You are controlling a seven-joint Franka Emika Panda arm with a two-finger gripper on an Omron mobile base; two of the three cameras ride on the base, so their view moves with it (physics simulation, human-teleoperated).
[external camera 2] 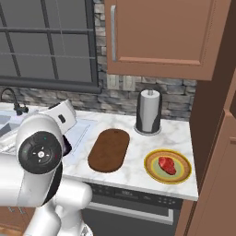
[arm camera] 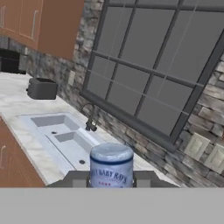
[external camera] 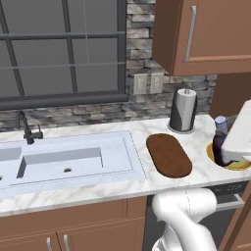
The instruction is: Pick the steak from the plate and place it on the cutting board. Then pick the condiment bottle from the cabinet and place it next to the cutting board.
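Looking at the claw [arm camera: 111,180]: it's clenched on the condiment bottle [arm camera: 111,164], fingers pinching the body just under the blue cap. The label faces the hand camera and the bottle is upright, which makes sense for a narrow-necked thing you want to set down standing. It's held up in the air, with the sink [arm camera: 65,135] and window [arm camera: 153,74] behind it.

The steak [external camera 2: 167,165] is still on the plate [external camera 2: 152,173]. The cutting board [external camera 2: 109,150] is bare, so by my read step one isn't done.

Layout on the counter [external camera 2: 133,177], with the board as the clock centre in the right base view:
- plate at about 4 o'clock, near the board but not touching it
- paper towel roll [external camera 2: 149,111] at about 1 o'clock, against the stone wall
- sink basin off at 9 o'clock

From the left base view the bottle lines up over the plate's near rim. That's probably just the sight line, since I can't tell how high it is there.

The free marble between board and plate looks like the obvious drop spot. It's a tight slot, so the risk is clipping the plate rim on the way down.
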